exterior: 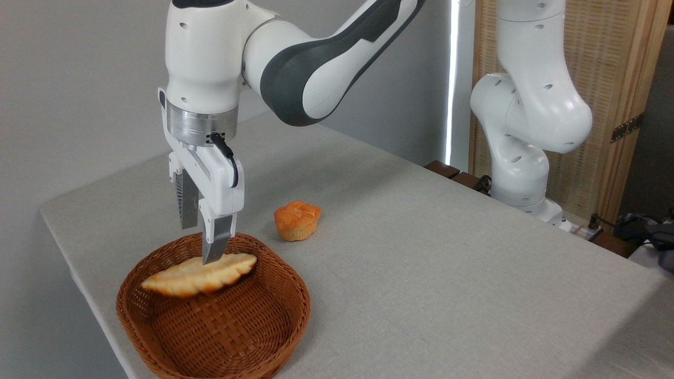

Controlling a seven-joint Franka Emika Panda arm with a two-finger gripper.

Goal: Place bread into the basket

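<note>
The oval brown woven wicker basket (213, 310) sits nearest, on the front left corner of the pale grey cloth-covered table (421, 252), its near rim cut off by the bottom of the view and its left rim close to the table's left edge; inside it the long flat pale golden bread with lobed edges (200, 275) lies tilted across the back half, lower at its left end; just above the loaf hangs the white two-finger gripper (202, 239), pointing down at a slight tilt, its fingers spread apart and gripping nothing, the nearer fingertip in front of the loaf's top edge, though contact cannot be told; to the right of the basket and a little farther back a small round orange muffin-like bun (297, 219) stands alone on the cloth, apart from the basket; the rest of the tabletop to the right is open cloth; behind, a plain grey wall, the white robot arm base (521, 173) at the table's far right, and a wooden cane-panelled screen (611, 79).
</note>
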